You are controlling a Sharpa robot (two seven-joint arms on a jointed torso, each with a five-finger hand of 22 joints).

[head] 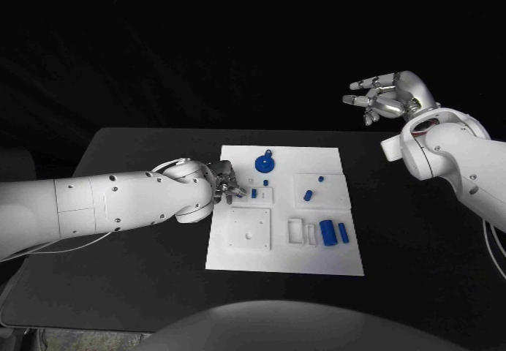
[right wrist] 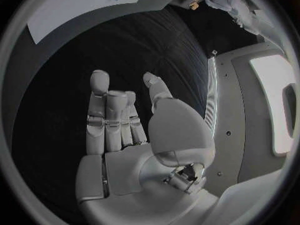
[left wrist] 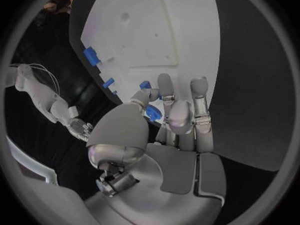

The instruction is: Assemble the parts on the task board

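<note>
black table [head: 137, 285] under everything, matte top, rounded corners. thin white cable [head: 63, 245] draped over its left side.

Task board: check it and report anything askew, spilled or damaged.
Nothing stands out. The white rectangular task board lies flat on the black table, and the small blue parts sit on it in order. The left hand works at its left edge; the right hand is raised well clear.

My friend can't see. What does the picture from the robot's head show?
A white task board with small blue parts lies on a black table. The left hand is at the board's left edge; the right hand is raised beyond the table.
</note>
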